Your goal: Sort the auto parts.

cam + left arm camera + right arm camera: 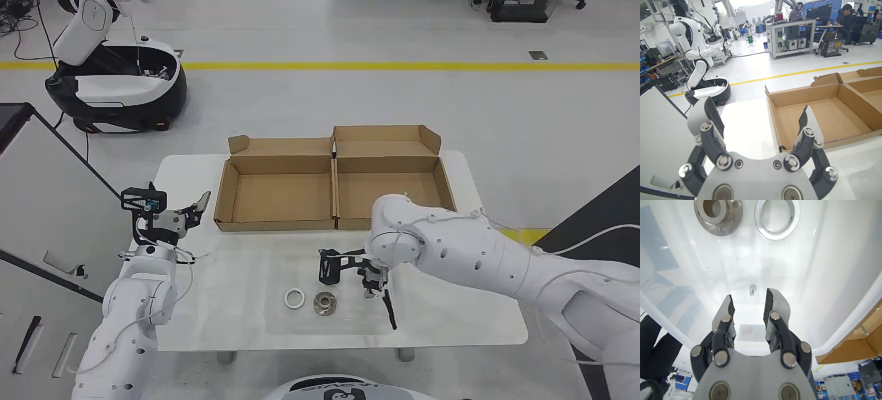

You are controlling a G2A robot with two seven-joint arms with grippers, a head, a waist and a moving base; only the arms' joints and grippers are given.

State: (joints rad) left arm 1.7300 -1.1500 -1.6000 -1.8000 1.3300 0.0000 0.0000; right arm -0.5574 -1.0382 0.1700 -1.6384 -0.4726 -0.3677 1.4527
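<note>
A metal flange [323, 302] [717, 217] and a silver ring [295, 299] [777, 219] lie side by side near the front of the white table [250, 270]. A small bolt [752, 290] lies on the table just past my right gripper's tips. My right gripper [327, 271] [749, 294] hangs open low over the table, short of the flange and ring, with nothing between its fingers. Off the table's left edge my left gripper [187, 213] [757, 103] is open and empty, facing the left cardboard box [275, 195] [821, 113].
Two open cardboard boxes stand side by side at the back of the table, the right one [390, 185] beside the left. Another robot on a wheeled base [115, 85] stands on the floor at the back left. A white panel [40, 200] stands left of the table.
</note>
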